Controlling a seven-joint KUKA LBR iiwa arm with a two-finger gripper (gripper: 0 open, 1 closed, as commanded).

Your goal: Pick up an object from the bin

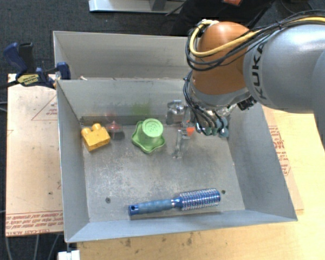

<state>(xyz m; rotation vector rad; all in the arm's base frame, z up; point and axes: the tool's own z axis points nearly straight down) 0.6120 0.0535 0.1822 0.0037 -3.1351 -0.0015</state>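
My gripper hangs in the back middle of the bin, just right of a green round cup-like thing that sits on the floor with its flat top up. The gripper is beside the green thing, not around it, and nothing shows in its grasp. A yellow toy block lies at the back left. A small reddish-brown thing rests between the block and the green thing.
A blue hairbrush lies along the front wall, bristle head to the right. The arm with its orange cover and cables reaches in from the right over the bin's back right corner. Bare floor spreads across the middle.
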